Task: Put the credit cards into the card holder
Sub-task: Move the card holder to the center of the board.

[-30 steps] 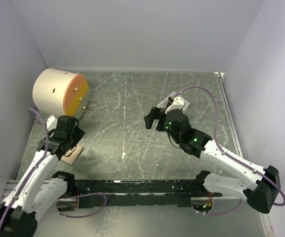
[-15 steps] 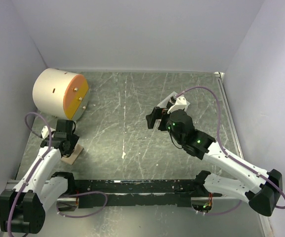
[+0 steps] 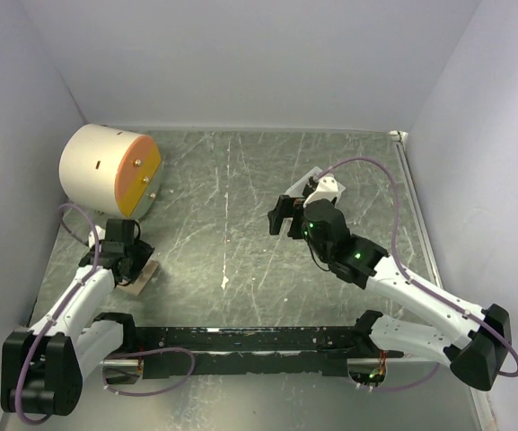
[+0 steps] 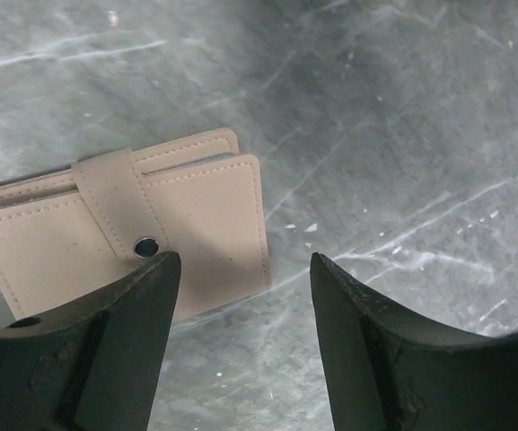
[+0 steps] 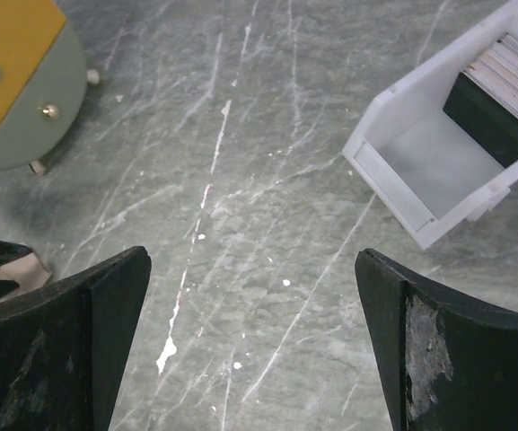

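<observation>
Status from us | small tan leather-like folding card holder (image 4: 124, 224) lies closed on the grey marbled tabletop (image 4: 402, 108), near-left | we see the left gripper (image 4: 241, 269) parted just above its edge, gripping nothing | right gripper (image 5: 251, 269) spread wide, empty too | dark flat credit cards (image 5: 487, 117) sit together in the white box-like tray (image 5: 393, 171), right of centre.

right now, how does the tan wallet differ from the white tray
The wallet is tan, the tray white. The wallet lies flat and folded shut under its snap strap; the tray is an open-topped box with cards standing in one end. Both sit on the scratched grey table.
</observation>
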Robot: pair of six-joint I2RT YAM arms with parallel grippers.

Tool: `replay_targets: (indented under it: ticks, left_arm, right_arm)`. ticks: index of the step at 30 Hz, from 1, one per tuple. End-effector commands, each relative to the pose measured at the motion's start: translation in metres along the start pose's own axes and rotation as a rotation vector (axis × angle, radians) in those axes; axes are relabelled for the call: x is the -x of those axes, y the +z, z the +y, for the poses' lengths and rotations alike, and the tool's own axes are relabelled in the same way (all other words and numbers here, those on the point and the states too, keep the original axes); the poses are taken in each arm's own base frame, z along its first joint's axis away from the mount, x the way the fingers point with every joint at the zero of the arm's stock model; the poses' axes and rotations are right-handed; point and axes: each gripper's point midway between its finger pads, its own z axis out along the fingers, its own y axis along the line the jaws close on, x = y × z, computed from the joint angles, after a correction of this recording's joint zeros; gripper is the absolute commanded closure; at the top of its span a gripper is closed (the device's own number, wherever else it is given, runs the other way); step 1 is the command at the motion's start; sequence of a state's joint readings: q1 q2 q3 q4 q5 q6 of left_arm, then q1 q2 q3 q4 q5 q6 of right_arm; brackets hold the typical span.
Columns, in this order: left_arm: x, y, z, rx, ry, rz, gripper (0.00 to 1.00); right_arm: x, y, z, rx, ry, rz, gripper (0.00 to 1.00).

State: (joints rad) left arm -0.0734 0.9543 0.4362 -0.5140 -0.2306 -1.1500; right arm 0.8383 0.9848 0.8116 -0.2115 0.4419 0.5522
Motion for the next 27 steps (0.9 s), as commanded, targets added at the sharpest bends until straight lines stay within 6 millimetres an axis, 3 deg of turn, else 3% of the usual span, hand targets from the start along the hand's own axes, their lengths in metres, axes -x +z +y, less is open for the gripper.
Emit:
replay_targets:
  ticks: [1, 5, 12, 21, 23, 27]
  left_arm:
    - [-0.021, 0.004, -0.015, -0.102, 0.044, 0.105, 0.28]
    - [-0.035, -0.002, -0.027, -0.156, 0.069, 0.150, 0.27]
    - [-0.071, -0.021, -0.065, -0.303, 0.126, 0.224, 0.21]
    - [-0.143, -0.062, -0.134, -0.544, 0.404, 0.350, 0.18]
    - [-0.144, -0.070, -0.142, -0.553, 0.465, 0.326, 0.16]
    - [-0.128, -0.080, -0.145, -0.556, 0.505, 0.250, 0.17]
  right_arm:
    - [0.002, 0.001, -0.010, -0.079, 0.011, 0.000, 0.00]
    - [0.000, 0.004, -0.009, -0.086, 0.019, 0.012, 0.00]
    - [-0.003, 0.005, -0.007, -0.080, 0.041, 0.022, 0.00]
    - [-0.005, 0.005, -0.008, -0.091, 0.056, 0.033, 0.00]
    - [-0.008, 0.004, -0.007, -0.087, 0.058, 0.044, 0.00]
    - [-0.014, 0.005, -0.003, -0.054, 0.053, 0.067, 0.01]
